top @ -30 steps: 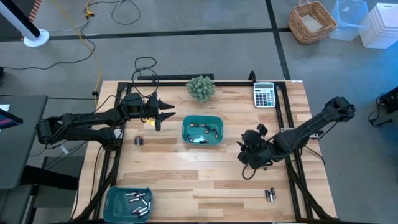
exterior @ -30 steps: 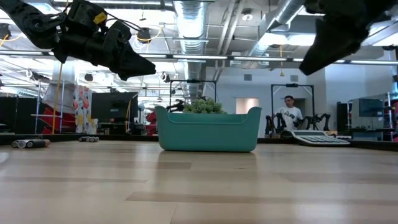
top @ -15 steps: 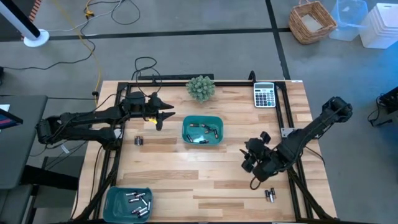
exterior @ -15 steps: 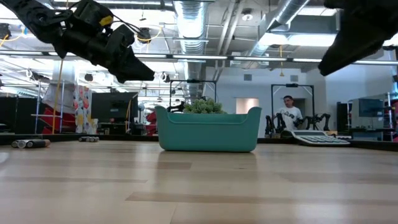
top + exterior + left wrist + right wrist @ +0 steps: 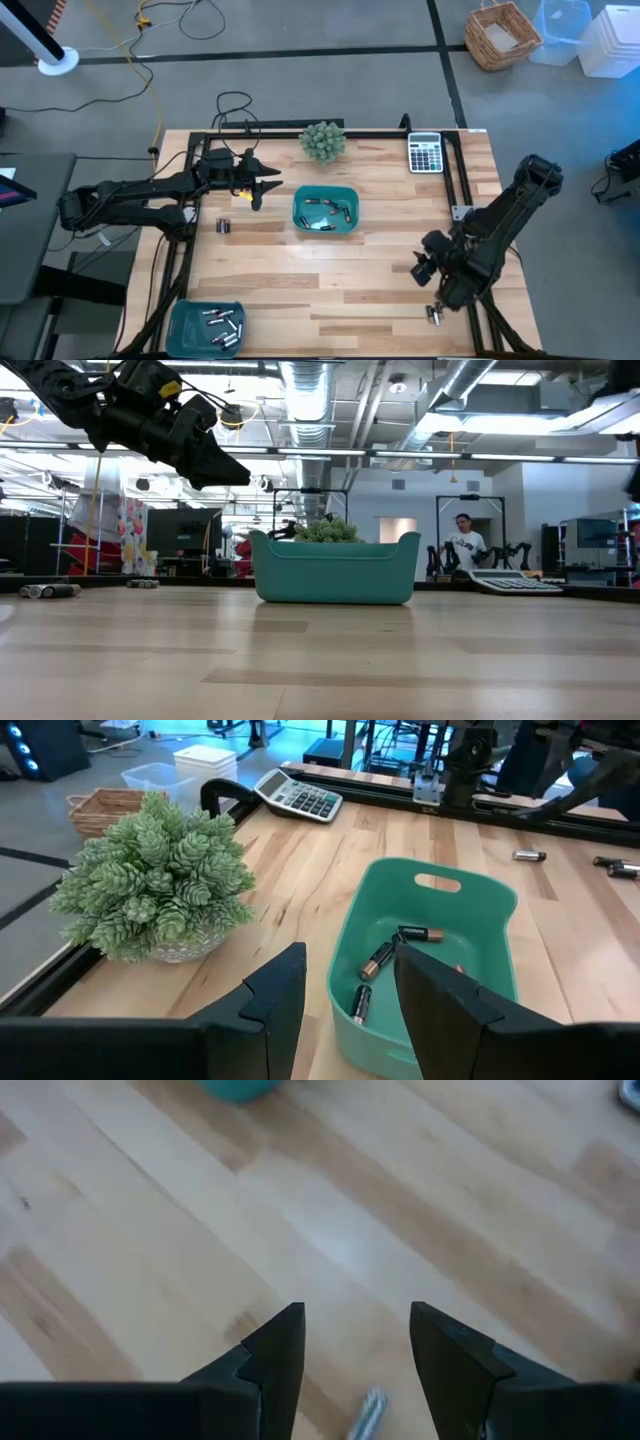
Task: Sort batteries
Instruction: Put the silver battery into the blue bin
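Right gripper fingers spread, empty, above bare wood near two batteries at table's front right; left gripper spread, empty, raised beside teal tray holding more batteries; another tray front left

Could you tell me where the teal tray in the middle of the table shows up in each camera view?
High view: teal tray at table centre, below the plant.
Low view: centre, plant behind it.
Left wrist view: centre-right, batteries inside.
Right wrist view: only a teal edge at the top.
Shared landmark: the plant.
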{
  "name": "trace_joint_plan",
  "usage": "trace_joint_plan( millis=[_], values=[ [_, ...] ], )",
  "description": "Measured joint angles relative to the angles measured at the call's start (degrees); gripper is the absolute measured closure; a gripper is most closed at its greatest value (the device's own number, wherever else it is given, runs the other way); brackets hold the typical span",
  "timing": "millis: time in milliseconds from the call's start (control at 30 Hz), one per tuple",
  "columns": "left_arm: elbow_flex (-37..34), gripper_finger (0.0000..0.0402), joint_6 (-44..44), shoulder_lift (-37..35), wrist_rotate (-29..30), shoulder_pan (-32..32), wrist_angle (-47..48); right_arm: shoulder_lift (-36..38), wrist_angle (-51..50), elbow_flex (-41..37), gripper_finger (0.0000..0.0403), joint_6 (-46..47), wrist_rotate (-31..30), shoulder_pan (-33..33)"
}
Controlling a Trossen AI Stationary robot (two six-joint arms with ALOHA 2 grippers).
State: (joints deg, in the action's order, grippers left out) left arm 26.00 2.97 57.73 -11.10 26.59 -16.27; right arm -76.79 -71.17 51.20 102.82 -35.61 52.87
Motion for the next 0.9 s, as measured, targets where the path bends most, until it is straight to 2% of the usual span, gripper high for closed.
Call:
trace_joint_plan(
  millis=[133, 333, 533, 700, 900],
  values=[
    [0.0, 0.0254, 0.45, -0.01, -0.02, 0.0, 0.02, -1.37, -1.99, 0.01, 0.0209, 5.08, 2.93, 3.18],
    [0.0, 0.0254, 0.91, 0.0, -0.96, -0.05, 0.67, -2.65, -2.57, -0.03, 0.0209, 11.33, 3.2, 5.96],
    [0.0, 0.0254, 1.09, -0.02, -1.13, -0.07, 0.97, -5.01, -3.2, -0.11, 0.0209, 12.88, 4.68, 6.13],
    [0.8, 0.0254, 1.25, -0.25, -2.72, -0.28, 5.09, -6.03, -1.6, -0.11, 0.0209, 12.88, 4.81, 5.87],
    [2.12, 0.0254, 3.35, -0.28, -1.53, -1.74, 7.77, -6.17, -0.33, -0.11, 0.0209, 13.39, 6.0, 5.96]
  ],
)
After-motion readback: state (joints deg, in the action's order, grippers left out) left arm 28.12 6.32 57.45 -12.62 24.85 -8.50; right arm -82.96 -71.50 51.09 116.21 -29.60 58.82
